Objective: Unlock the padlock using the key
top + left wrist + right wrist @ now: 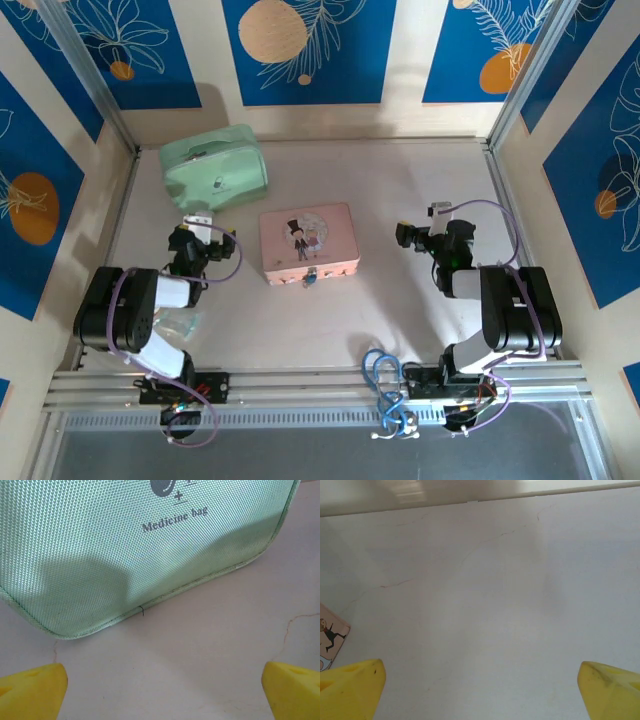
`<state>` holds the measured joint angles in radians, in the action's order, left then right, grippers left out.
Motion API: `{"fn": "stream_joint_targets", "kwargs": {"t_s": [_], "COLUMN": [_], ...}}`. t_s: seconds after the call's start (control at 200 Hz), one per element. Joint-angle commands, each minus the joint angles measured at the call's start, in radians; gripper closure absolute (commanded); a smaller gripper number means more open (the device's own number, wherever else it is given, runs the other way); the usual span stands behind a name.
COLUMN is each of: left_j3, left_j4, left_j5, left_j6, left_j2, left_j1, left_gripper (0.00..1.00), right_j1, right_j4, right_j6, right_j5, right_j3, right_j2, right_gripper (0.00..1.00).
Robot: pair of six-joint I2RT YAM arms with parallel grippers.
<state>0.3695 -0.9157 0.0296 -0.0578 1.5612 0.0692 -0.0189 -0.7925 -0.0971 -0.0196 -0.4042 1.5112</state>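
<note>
left gripper [162, 692] and right gripper [480, 692] both gape empty; padlock [310, 279] mid-frame at the pink tin [305, 235] edge is tiny, sloppy pinch probably misses it

I work under soft light over a pale table [400, 180] veined with fine cracks, shut in on three sides by cream walls [405, 70] bearing blue panels [305, 50] of white leaves and orange discs.
</note>
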Motion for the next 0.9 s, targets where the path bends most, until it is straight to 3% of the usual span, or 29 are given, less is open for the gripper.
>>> {"fn": "stream_joint_targets", "kwargs": {"t_s": [0.0,0.89], "left_j3": [0.016,0.016], "left_j4": [-0.005,-0.005], "left_j5": [-0.022,-0.008], "left_j6": [0.006,0.007], "left_j2": [0.003,0.003], "left_j1": [-0.006,-0.004], "left_gripper": [0.01,0.01], "right_j1": [0.007,-0.008], "right_j4": [0.001,-0.005], "right_j6": [-0.001,-0.009], "right_j5": [-0.009,0.016], "right_j3": [-0.021,-0.017], "right_j2": [0.01,0.009], "right_gripper": [0.01,0.01]}}
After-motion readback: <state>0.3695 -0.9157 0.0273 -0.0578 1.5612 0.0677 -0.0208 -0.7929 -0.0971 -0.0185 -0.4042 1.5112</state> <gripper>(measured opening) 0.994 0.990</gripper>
